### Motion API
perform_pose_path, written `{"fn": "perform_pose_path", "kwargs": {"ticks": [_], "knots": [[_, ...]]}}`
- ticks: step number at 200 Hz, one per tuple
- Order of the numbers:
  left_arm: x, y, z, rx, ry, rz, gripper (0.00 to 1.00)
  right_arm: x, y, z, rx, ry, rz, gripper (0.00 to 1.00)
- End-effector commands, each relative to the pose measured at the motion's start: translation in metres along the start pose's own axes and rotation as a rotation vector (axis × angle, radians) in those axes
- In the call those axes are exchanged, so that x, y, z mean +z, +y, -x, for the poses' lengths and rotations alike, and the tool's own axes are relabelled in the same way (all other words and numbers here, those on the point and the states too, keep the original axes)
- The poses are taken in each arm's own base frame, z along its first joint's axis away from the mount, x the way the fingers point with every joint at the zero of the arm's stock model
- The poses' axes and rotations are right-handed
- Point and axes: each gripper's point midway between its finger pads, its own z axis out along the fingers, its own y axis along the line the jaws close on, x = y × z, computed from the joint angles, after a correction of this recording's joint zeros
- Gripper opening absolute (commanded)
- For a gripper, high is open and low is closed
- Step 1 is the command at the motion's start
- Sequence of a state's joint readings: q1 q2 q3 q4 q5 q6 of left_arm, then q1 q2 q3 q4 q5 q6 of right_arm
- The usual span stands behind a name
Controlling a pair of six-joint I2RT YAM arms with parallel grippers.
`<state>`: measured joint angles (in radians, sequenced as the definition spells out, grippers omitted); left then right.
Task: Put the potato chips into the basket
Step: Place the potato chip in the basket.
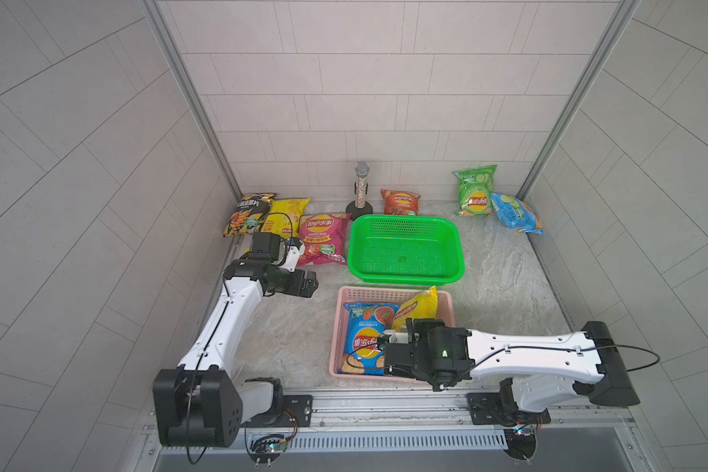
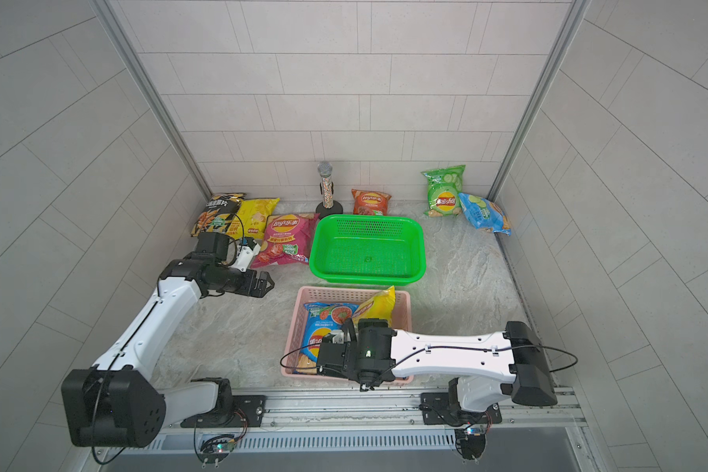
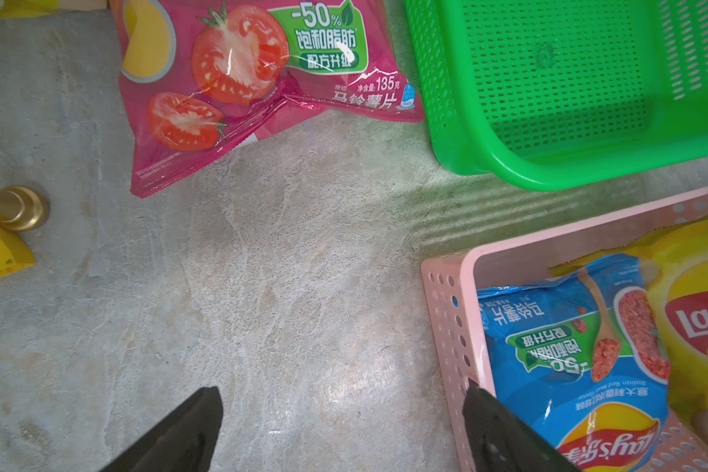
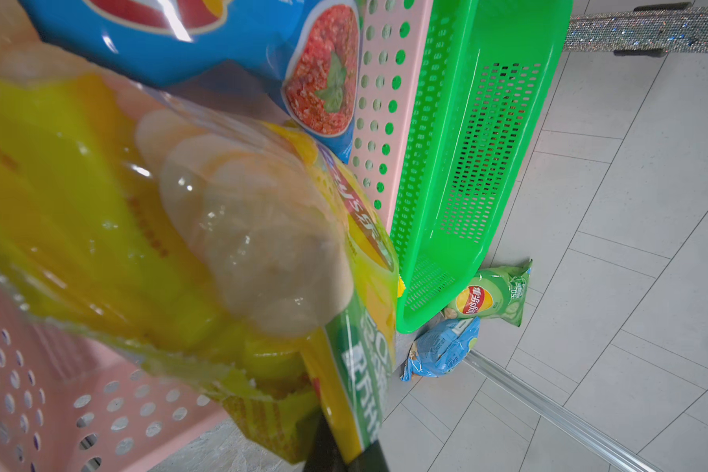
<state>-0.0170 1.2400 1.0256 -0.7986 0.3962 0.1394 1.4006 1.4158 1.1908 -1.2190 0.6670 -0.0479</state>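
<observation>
In both top views a green basket (image 1: pixel 405 218) sat mid-frame, with a pink basket (image 1: pixel 385 291) just below it holding a blue chip bag (image 1: pixel 364 339) and a tilted yellow chip bag (image 1: pixel 419 304). The right end effector (image 1: pixel 403 327) gripped the yellow chip bag's lower end; the left end effector (image 1: pixel 309 282) hovered wide open, left of the pink basket.

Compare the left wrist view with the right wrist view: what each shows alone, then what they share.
Left wrist only: the magenta bag, the open left fingers. Right wrist only: the green bag, the light-blue bag by the wall. Both: the green basket, pink basket, blue bag, yellow bag.
</observation>
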Motion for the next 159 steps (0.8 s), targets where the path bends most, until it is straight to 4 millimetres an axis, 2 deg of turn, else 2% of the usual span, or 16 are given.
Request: {"fn": "perform_pose_path", "kwargs": {"ticks": [1, 15, 31, 54, 80, 90, 109, 134, 159], "knots": [[0.001, 0.001, -0.004, 0.0, 0.015, -0.003, 1.0, 0.001, -0.002, -0.006, 0.005, 0.036, -0.03, 0.03], [0.001, 0.001, -0.004, 0.001, 0.014, -0.004, 1.0, 0.001, 0.0, -0.008, 0.007, 0.052, -0.014, 0.13], [0.001, 0.001, -0.004, 0.0, 0.016, -0.005, 1.0, -0.003, 0.0, -0.01, 0.019, 0.068, 0.001, 0.36], [0.001, 0.001, -0.004, -0.001, 0.014, -0.005, 1.0, -0.015, -0.01, -0.008, 0.085, 0.032, 0.01, 0.57], [0.001, 0.0, -0.004, 0.0, 0.013, -0.008, 1.0, -0.037, -0.027, -0.003, 0.198, -0.06, 0.039, 0.59], [0.001, 0.0, -0.004, 0.0, 0.015, -0.009, 1.0, -0.043, -0.032, -0.002, 0.246, -0.096, 0.044, 0.63], [0.001, 0.0, -0.004, 0.0, 0.015, -0.008, 1.0, -0.053, -0.036, 0.003, 0.353, -0.17, 0.109, 0.67], [0.001, 0.0, -0.004, 0.001, 0.014, -0.007, 1.0, -0.063, -0.034, 0.023, 0.562, -0.276, 0.296, 0.65], [0.002, 0.0, -0.004, 0.0, 0.018, -0.008, 1.0, -0.069, -0.025, 0.056, 0.803, -0.378, 0.552, 0.62]]}}
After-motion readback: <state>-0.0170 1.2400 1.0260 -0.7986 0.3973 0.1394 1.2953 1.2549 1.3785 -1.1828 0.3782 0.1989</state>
